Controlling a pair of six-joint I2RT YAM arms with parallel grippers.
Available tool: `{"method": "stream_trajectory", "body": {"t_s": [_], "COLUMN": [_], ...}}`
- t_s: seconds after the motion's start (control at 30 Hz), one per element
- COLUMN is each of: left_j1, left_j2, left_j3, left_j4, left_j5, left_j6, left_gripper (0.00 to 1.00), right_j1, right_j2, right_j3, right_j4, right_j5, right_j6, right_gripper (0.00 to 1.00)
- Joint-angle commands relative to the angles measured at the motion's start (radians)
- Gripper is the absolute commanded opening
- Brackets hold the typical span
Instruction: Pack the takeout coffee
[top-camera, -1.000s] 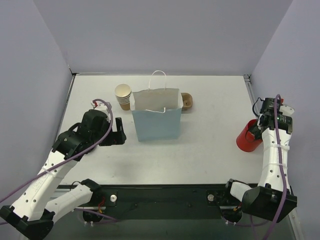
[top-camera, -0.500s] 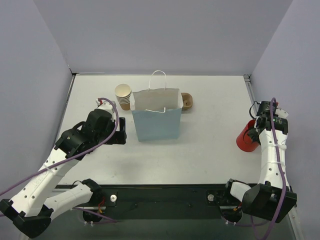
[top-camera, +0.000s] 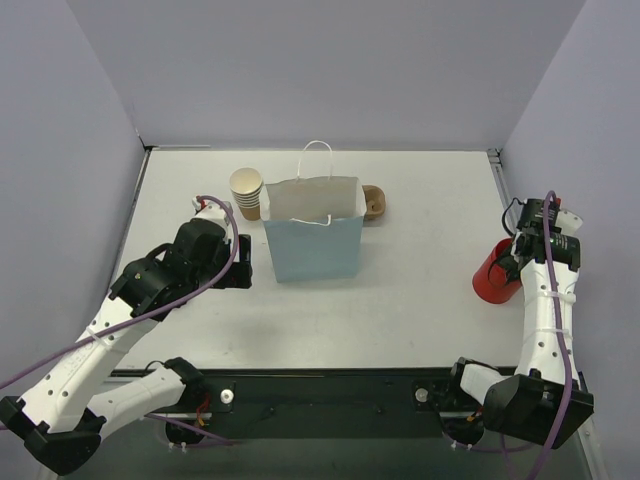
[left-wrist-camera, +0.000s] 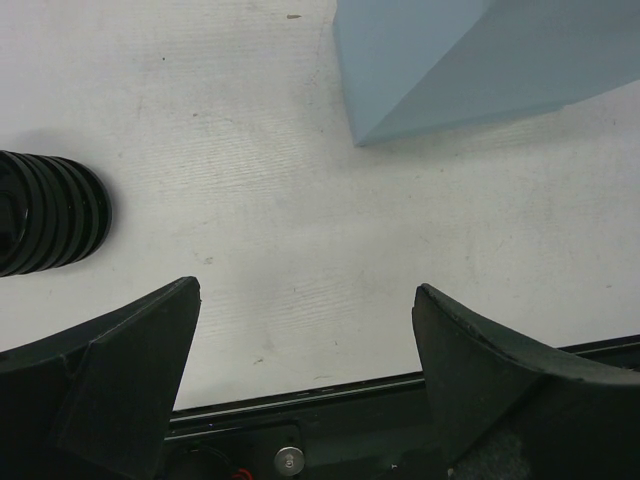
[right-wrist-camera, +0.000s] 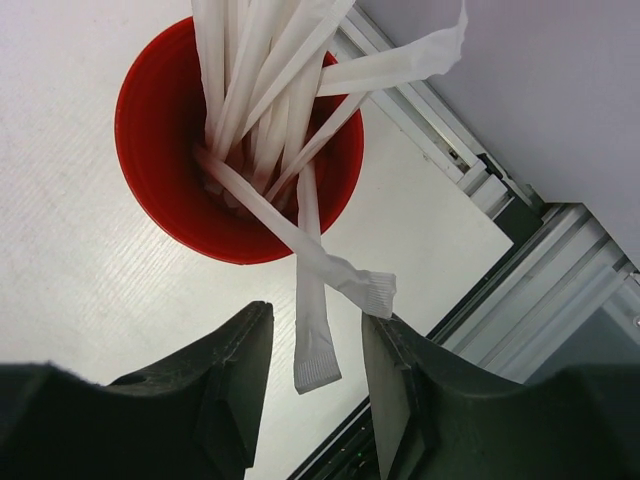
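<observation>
No lidded tan coffee cup shows in any view. The brown pulp tray (top-camera: 374, 202) peeks out behind the upright light-blue paper bag (top-camera: 312, 238). My left gripper (top-camera: 240, 268) is open and empty, well above the table just left of the bag; its wrist view shows wide-apart fingers (left-wrist-camera: 306, 290) and the bag's corner (left-wrist-camera: 470, 60). My right gripper (top-camera: 510, 262) hangs over the red cup of white straws (top-camera: 493, 274). Its jaws (right-wrist-camera: 316, 315) are open, and the end of one wrapped straw (right-wrist-camera: 312, 330) lies between them without being pinched.
A stack of lidless tan cups (top-camera: 246, 192) stands left of the bag's back. A black ribbed round object (left-wrist-camera: 45, 212) lies on the table left of my left gripper. The table's right rail (right-wrist-camera: 500, 190) runs close beside the red cup (right-wrist-camera: 235, 130).
The left arm has shifted slightly toward the bag. The right wrist has shifted a little over the red cup. Nothing was taken hold of or let go.
</observation>
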Motion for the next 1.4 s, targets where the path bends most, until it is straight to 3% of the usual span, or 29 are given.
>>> {"method": "stream_trajectory", "body": {"t_s": [0.0, 0.5, 1.1, 1.37], "left_j1": [-0.006, -0.006, -0.028, -0.031], "left_j2": [-0.013, -0.012, -0.006, 0.016], "left_j3": [0.053, 0.06, 0.08, 0.082], "left_j4": [0.005, -0.003, 0.016, 0.029], "left_j5": [-0.022, -0.039, -0.074, -0.079], "left_j6": [0.013, 0.015, 0.033, 0.032], "left_gripper": [0.97, 0.97, 0.97, 0.97], "right_j1": [-0.004, -0.004, -0.004, -0.004], "right_j2": [-0.007, -0.025, -0.017, 0.012], "right_j3": [0.033, 0.121, 0.413, 0.574], "right_j4": [-0.032, -0.073, -0.322, -0.386], "right_j5": [0.058, 0.039, 0.124, 0.091], "right_j6": [-0.038, -0.058, -0.141, -0.15], "right_gripper": [0.38, 0.08, 0.04, 0.03]}}
